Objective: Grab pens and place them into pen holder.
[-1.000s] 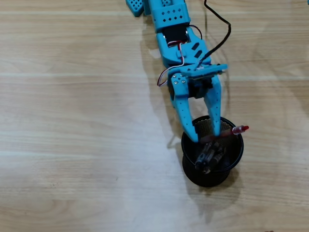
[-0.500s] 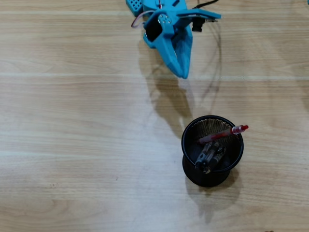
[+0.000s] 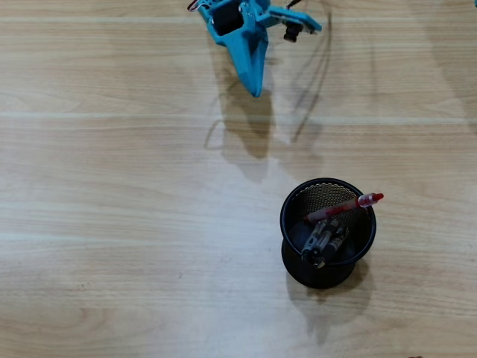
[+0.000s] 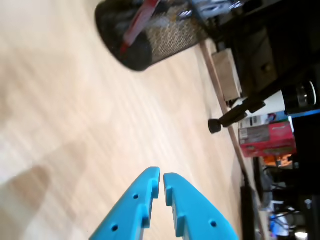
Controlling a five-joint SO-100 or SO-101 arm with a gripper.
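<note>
The black wire-mesh pen holder [image 3: 328, 233] stands on the wooden table at lower right in the overhead view. Inside it lean several pens: a red and clear pen [image 3: 345, 207] sticks out over the right rim, and darker pens [image 3: 322, 242] lie bundled below it. In the wrist view the pen holder [image 4: 145, 35] is at the top, with the red pen [image 4: 138, 22] showing. My blue gripper [image 3: 255, 88] is at the top of the overhead view, far from the holder, pointing down. In the wrist view the gripper [image 4: 161, 177] is shut, with only a thin slit between its fingers and nothing held.
A black cable [image 3: 317, 67] trails near the arm at the top of the overhead view. In the wrist view the table edge [image 4: 225, 115] runs along the right, with a camera stand foot [image 4: 216, 125] and cluttered boxes [image 4: 265, 140] beyond it.
My gripper has left the pen holder, where it reached in a second ago, pulled back to the top of the table and shut. The red pen stays in the holder.
</note>
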